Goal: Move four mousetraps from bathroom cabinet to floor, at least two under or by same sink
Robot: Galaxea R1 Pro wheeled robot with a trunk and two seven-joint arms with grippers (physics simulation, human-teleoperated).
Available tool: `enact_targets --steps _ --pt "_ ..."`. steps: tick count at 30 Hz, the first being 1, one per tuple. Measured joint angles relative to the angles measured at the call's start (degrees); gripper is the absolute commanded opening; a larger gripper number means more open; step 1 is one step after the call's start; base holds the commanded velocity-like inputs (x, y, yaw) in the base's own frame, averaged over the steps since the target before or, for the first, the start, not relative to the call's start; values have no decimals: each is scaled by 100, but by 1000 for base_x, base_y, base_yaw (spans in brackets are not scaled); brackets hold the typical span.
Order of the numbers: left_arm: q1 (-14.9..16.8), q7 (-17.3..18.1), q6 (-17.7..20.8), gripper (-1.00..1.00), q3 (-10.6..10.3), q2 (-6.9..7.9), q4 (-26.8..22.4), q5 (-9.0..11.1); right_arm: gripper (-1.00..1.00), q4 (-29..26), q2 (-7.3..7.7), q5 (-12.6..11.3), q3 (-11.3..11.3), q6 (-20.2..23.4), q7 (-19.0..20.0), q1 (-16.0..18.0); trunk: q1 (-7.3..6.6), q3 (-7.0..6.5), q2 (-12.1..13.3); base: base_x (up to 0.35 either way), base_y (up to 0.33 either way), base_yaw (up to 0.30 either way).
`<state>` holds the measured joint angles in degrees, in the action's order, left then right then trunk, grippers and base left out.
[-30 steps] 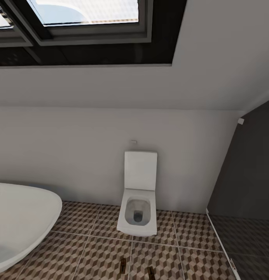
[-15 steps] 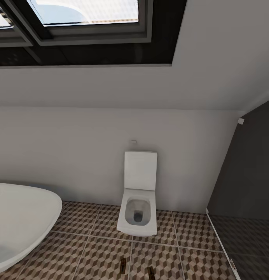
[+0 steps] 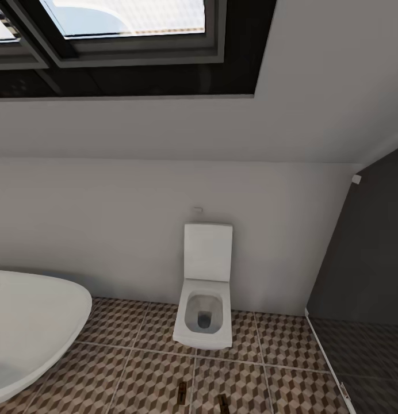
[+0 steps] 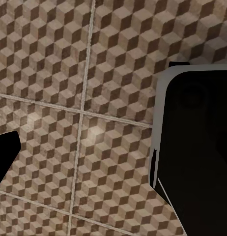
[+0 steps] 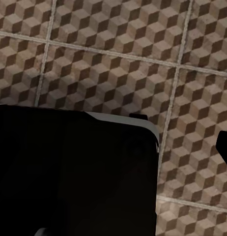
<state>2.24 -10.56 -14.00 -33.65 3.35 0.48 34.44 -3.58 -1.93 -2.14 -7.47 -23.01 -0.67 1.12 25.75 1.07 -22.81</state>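
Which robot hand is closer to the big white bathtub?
Probably left. The bathtub sits at the robot's left, so the left arm is on its side, the right arm farther away.

A large black base body with rounded corners and a pale grey edge trim is seen in the left wrist view; a black finger tip is cut off at the frame edge. The same black, grey-trimmed panel is shown in the right wrist view.
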Motion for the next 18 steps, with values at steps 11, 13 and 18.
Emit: enact_targets --steps 11,13,18 --pt "0 0 0 100 -1 0 0 0 100 0 0 0 0 2 0 1 0 0 0 0 0 0" --pt "0 0 0 100 1 0 0 0 100 0 0 0 0 1 0 3 0 0 0 0 0 0" --pt "0 0 0 100 2 0 0 0 100 0 0 0 0 3 1 -1 0 0 0 0 0 0"
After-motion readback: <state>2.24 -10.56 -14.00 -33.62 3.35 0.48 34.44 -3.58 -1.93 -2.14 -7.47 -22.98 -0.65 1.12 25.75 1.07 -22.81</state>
